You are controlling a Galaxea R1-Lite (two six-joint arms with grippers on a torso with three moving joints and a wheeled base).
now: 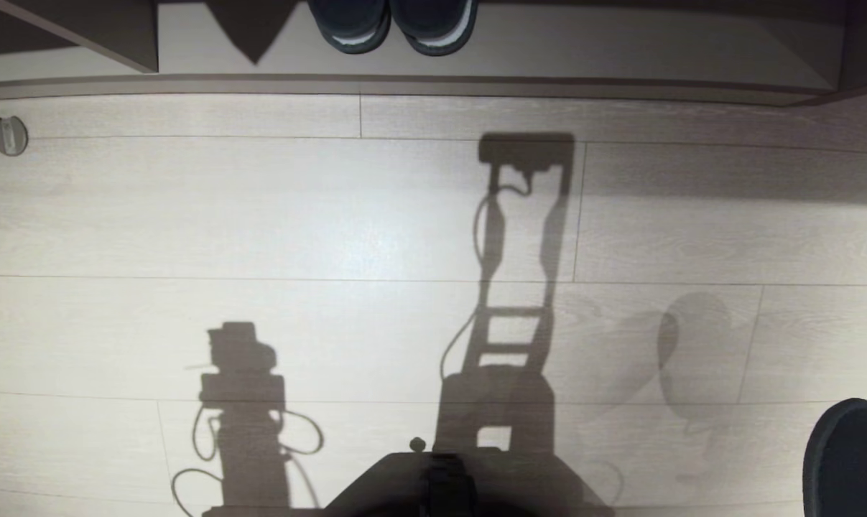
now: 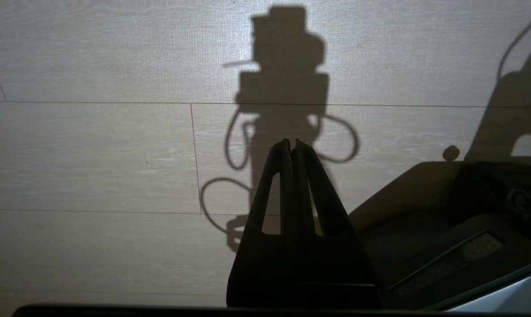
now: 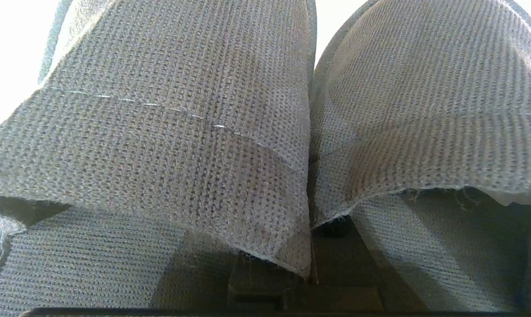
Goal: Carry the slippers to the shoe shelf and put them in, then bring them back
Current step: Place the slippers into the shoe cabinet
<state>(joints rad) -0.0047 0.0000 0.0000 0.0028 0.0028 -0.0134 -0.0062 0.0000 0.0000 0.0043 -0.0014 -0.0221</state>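
The two grey knitted fabric slippers (image 3: 195,132) fill the right wrist view, side by side. My right gripper (image 3: 310,211) is shut on their two inner walls, one finger inside each slipper, fingertips hidden under the fabric. In the head view only a dark rounded end of the slippers (image 1: 846,459) shows at the lower right, above the floor. The shoe shelf (image 1: 433,85) runs along the far edge, with its pale base board and a divider (image 1: 117,36) at the left. My left gripper (image 2: 291,141) hangs shut and empty over the floor.
A dark pair of shoes with white sole stripes (image 1: 393,25) stands in the shelf. A small round fitting (image 1: 9,135) sits on the pale plank floor at the far left. My own base (image 1: 440,481) shows at the near edge, with arm shadows on the floor.
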